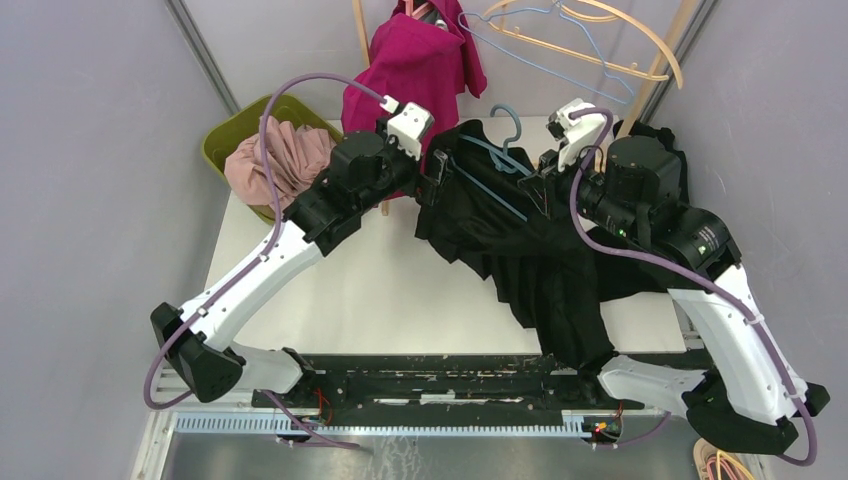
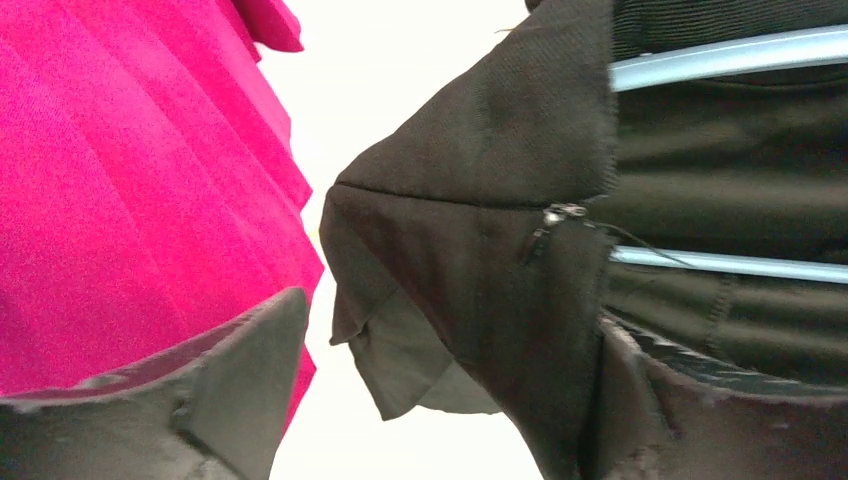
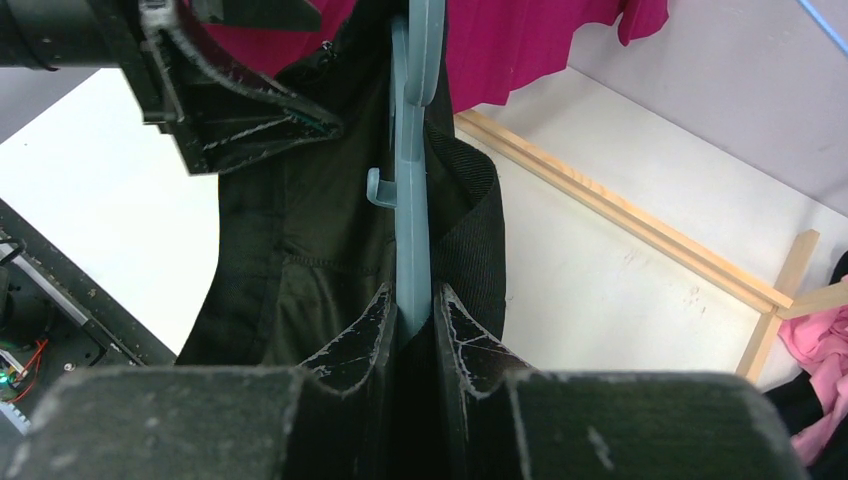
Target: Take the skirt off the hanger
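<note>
A black skirt (image 1: 540,270) hangs on a light blue hanger (image 1: 492,170), held up over the table between both arms, with its hem draping toward the near edge. My right gripper (image 3: 410,312) is shut on the hanger's flat blue bar (image 3: 412,230); it also shows in the top view (image 1: 545,178). My left gripper (image 2: 450,400) is open, also seen in the top view (image 1: 432,178). The skirt's waistband corner with a zip (image 2: 548,216) hangs between its fingers (image 2: 240,380), close to the right one. The hanger's blue bars (image 2: 720,55) run inside the waistband.
A magenta garment (image 1: 415,60) hangs on a wooden rack behind the left gripper and fills the left of its view (image 2: 130,180). Spare hangers (image 1: 580,40) hang at the back right. A green bin (image 1: 225,135) holding pink cloth (image 1: 275,160) stands at the table's far left.
</note>
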